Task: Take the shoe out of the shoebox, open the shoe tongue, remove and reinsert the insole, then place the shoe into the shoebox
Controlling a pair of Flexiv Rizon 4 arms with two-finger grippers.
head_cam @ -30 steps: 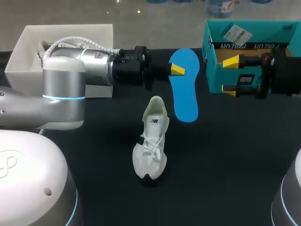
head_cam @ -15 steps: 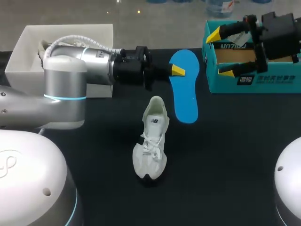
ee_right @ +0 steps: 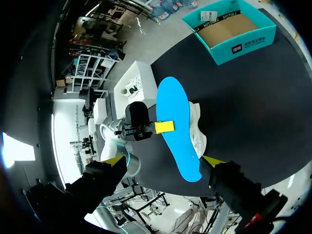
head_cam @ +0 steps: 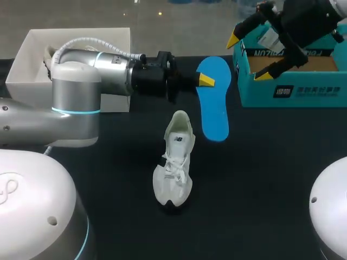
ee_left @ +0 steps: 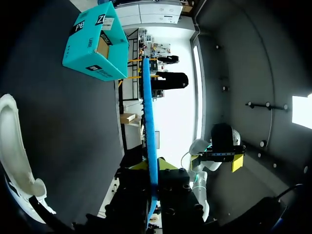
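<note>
The left gripper [head_cam: 203,80] is clamping the blue insole [head_cam: 214,108] by its left edge near the far end, one finger on each face. The white shoe [head_cam: 176,165] is standing mid-worktop [head_cam: 260,173], toe pointing near, just left of the insole. The right gripper [head_cam: 249,57] is hanging wide open, gripping nothing, over the teal shoebox [head_cam: 293,89] at the far right. A white box [head_cam: 32,59] is sitting far left.

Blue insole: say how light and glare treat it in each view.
Head view: the flat blue insole is evenly lit against the black table, no glare. Left wrist view: edge-on in the left gripper, it stands against a washed-out bright backdrop. Right wrist view: evenly lit, no glare.
</note>
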